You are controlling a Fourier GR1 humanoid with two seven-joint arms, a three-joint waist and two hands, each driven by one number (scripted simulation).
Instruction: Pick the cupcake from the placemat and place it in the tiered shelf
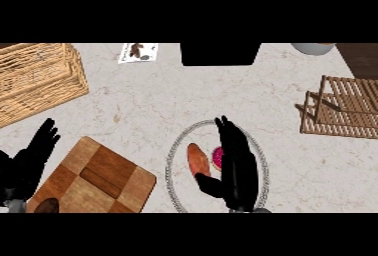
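We kept our right hand [238, 165] low over the round placemat [177, 150], a pale mat with a beaded rim lying in the middle of the bench [184, 95], because that was where the cupcake [217, 158] sat. Only a sliver of its pink top showed at the left edge of our palm; the rest was hidden under the hand. Our fingers lay straight and pointed away from us, with the thumb spread low to the left, so the hand was open and had not yet closed on anything. We judged this to be the approach, with the hand set above the cupcake so the fingers could come down on one side and the thumb on the other.

A brown oblong pastry [198, 160] lay just beside the cupcake on the same mat, close enough that the thumb might brush it.

The slatted wooden tiered shelf [343, 107] stood well apart at the right of the bench, on the side of the working arm, which suited a short carry.

Our left hand [31, 155] rested open at the left edge, fingers up, beside the checkered wooden board [100, 177], out of the way
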